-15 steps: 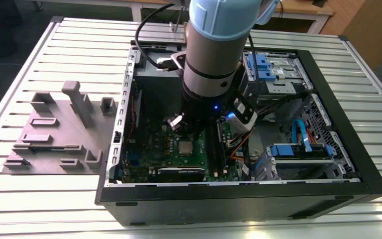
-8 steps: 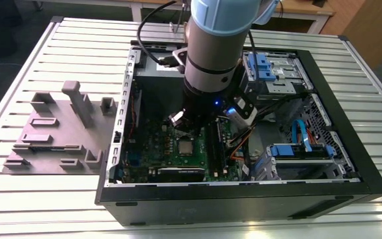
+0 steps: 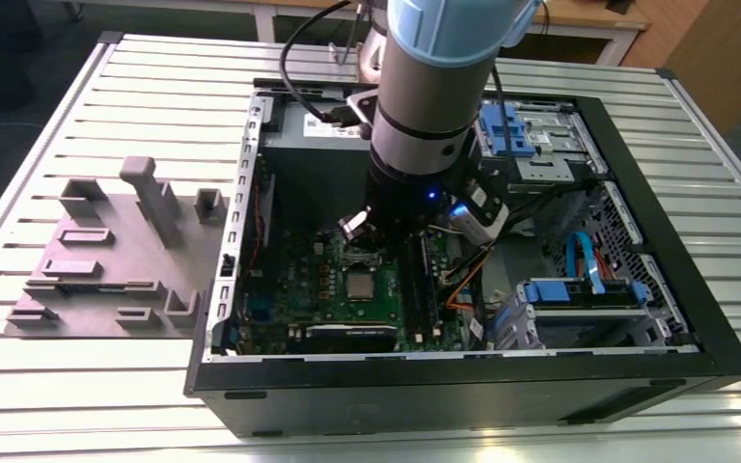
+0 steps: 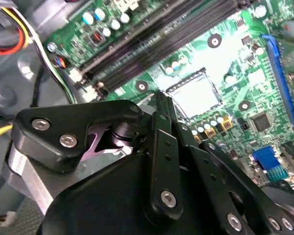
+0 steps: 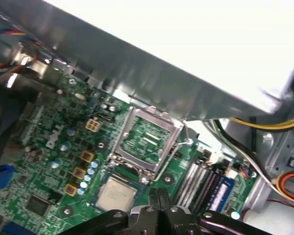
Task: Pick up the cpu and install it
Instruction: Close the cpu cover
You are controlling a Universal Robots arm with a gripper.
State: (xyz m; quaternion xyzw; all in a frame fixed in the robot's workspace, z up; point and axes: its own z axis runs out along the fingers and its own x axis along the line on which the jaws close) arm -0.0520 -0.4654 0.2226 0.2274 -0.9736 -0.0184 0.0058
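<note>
In both wrist views the fingers (image 4: pixel 164 105) are seen pressed together, with nothing held. The cpu (image 5: pixel 116 194) is seated flat on the green board (image 5: pixel 49 161) close by them (its hinged frame (image 5: pixel 146 138) stands open beside it). The board is housed in an open case (image 3: pixel 474 395), laid on the slatted tabletop (image 3: pixel 88 386).

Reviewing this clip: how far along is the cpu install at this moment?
Done, it seems: the cpu lies flat in its socket on the green board. In hand: nothing; the tool hangs above the board close to the cpu, closed and empty. Left: the socket's metal frame stands hinged open next to the cpu, not closed over it.
</note>
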